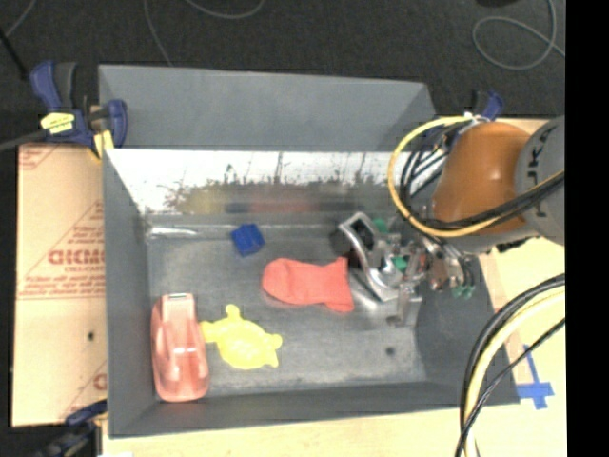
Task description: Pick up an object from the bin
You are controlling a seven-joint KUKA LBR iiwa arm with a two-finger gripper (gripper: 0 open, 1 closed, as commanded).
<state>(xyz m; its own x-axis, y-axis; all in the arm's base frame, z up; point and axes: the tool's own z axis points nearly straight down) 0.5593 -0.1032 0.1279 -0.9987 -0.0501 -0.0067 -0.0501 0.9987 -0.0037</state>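
Red soft lump [304, 284]: lies on the floor of the bin [128, 284], just beside the end effector [383, 279] on its side away from the arm.
Handling: looks light, limp and squashy, so it will likely sag. The narrower end nearest the end effector seems the best place to pinch.
End effector state: cannot tell whether it is open or closed.
Hard to make out: whether metal touches the lump, because the two overlap there.

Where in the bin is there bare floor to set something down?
Front right, between the yellow toy and the right wall; back left, beside the blue block. Crowded around the gripper and the red pouch.
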